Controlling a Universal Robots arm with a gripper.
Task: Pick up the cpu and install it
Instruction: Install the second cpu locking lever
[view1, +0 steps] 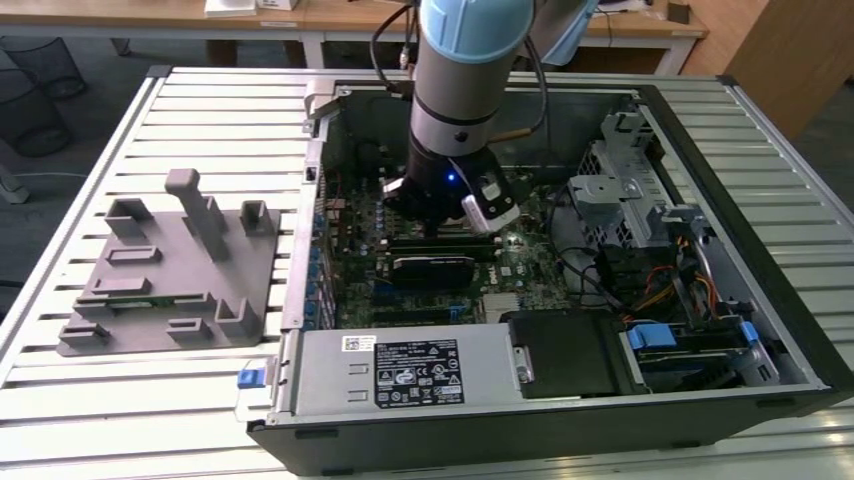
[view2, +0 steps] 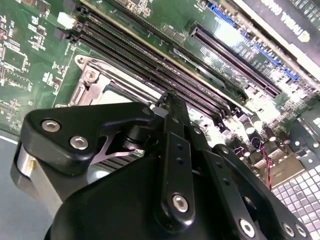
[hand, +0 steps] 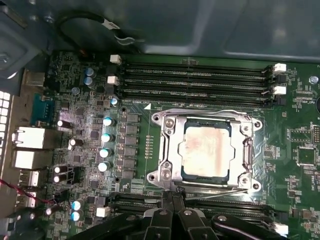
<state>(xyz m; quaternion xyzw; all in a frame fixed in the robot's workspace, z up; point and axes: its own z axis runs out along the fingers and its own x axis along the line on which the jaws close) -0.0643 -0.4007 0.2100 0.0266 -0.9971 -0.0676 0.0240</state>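
The cpu (hand: 206, 150), a small square chip with a smeared silver top, lies flat inside the metal-framed socket (hand: 167, 150) on the green motherboard. My gripper (hand: 175, 199) is shut, its two black fingers pressed together with nothing visible between them. The tips hover at the socket's edge, beside a thin wire lever (hand: 220, 192), apart from the cpu's top. In the second wrist view the shut gripper (view2: 169, 100) stands just over the socket frame (view2: 92, 80). In the exterior view the gripper (view1: 434, 215) reaches down into the open computer case (view1: 694, 150).
Long black memory slots (hand: 195, 77) run on both sides of the socket. A dark expansion card (view1: 434, 265), power supply (view1: 400, 370) and drive cage (view1: 627, 200) crowd the case. A grey fixture plate (view1: 174, 270) lies on the slatted table at the exterior view's left.
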